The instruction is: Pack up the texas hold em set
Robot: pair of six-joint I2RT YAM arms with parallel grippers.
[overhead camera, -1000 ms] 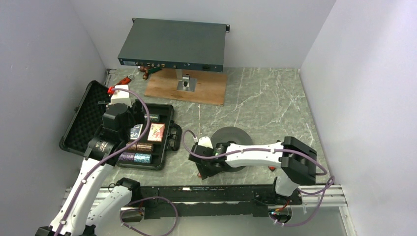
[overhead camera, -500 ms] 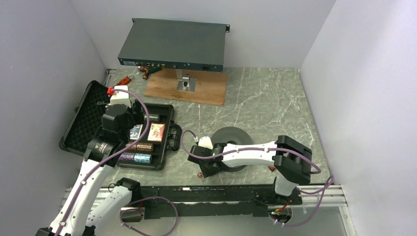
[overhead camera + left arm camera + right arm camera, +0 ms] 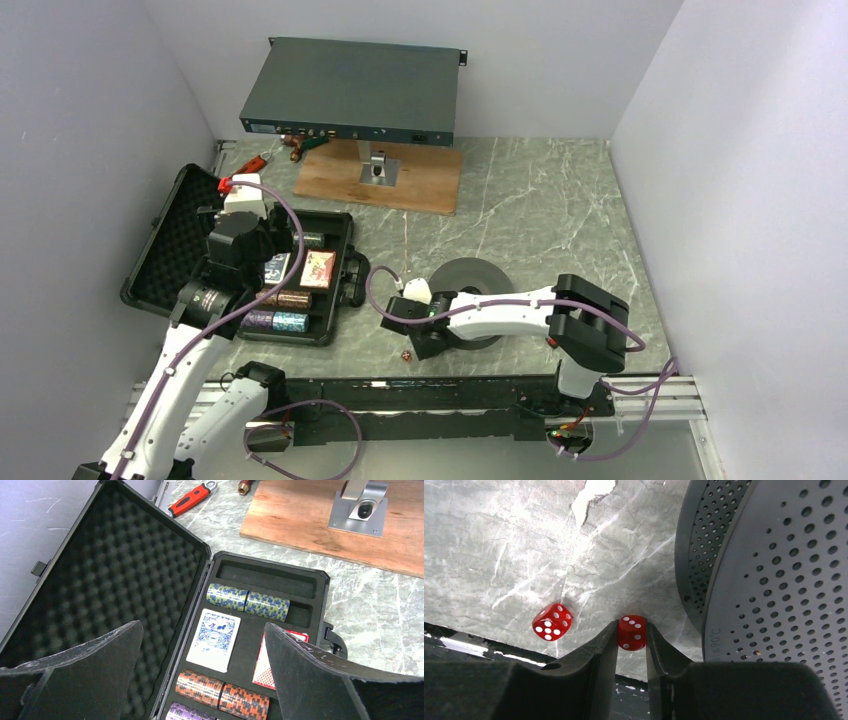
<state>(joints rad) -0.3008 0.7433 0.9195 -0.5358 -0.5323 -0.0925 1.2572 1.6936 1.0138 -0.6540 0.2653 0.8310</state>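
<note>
On the bench [image 3: 540, 210], the open black case [image 3: 115, 580] lies at the left, the left tool [image 3: 202, 630] hovering over its tray, spread wide and empty. Beside the grey foam ring [image 3: 774, 580], the right tool [image 3: 632, 626] pinches a small red die [image 3: 632, 632] at its very fingertips, the die on the bench and a second die [image 3: 552, 622] just beside. Best to firm that shallow grip squarely on opposite faces, then lift straight up, clear of the ring.
</note>
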